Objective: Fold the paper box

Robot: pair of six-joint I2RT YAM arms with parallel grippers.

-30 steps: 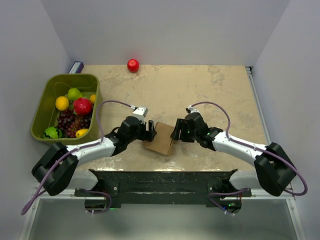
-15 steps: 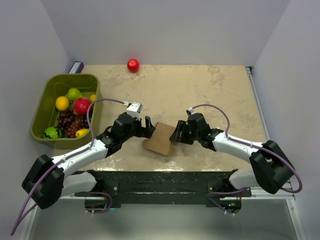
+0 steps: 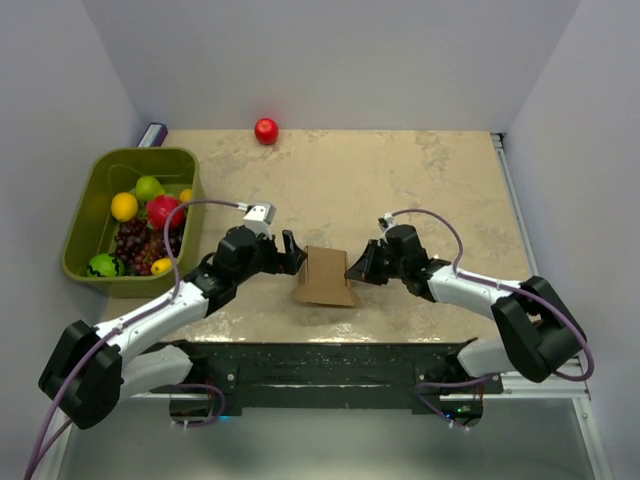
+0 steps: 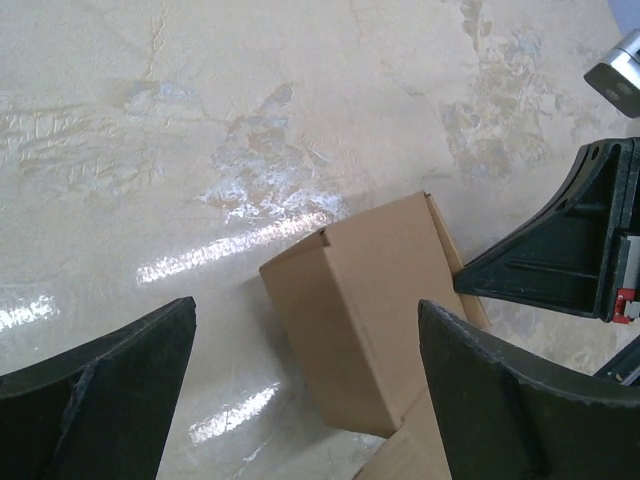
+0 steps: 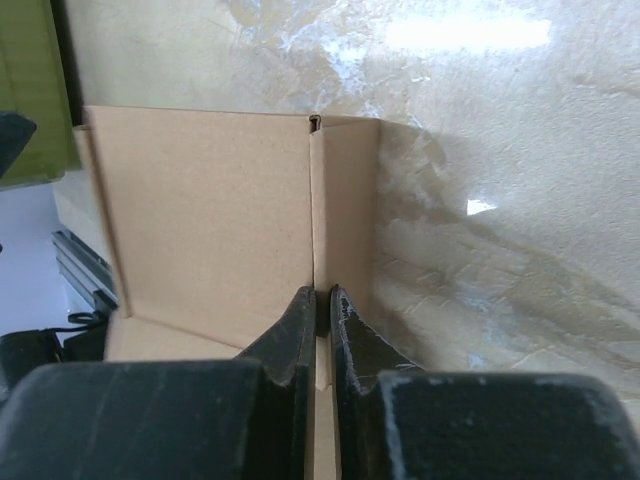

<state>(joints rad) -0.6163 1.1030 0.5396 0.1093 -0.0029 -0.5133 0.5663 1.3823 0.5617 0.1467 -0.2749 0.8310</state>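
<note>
The paper box [image 3: 325, 277] is a small brown cardboard box, partly folded, with upright walls and a flap lying flat toward the near edge. It shows in the left wrist view as the paper box [image 4: 368, 300] and in the right wrist view as the paper box [image 5: 205, 215]. My right gripper [image 3: 353, 269] is at its right side. In the right wrist view, my right gripper [image 5: 322, 293] is shut on a thin upright wall edge of the box. My left gripper [image 3: 291, 253] stands wide open just left of the box. Seen from its own wrist, my left gripper [image 4: 305, 315] is not touching it.
A green bin [image 3: 135, 155] full of fruit stands at the left, close to my left arm. A red ball [image 3: 266, 130] lies at the table's far edge. A small purple-and-white object [image 3: 152, 133] sits at the far left corner. The table's near edge runs just below the box.
My left gripper has opened a little wider and risen. My right gripper has shut on the box's right wall. The box has turned a little.
</note>
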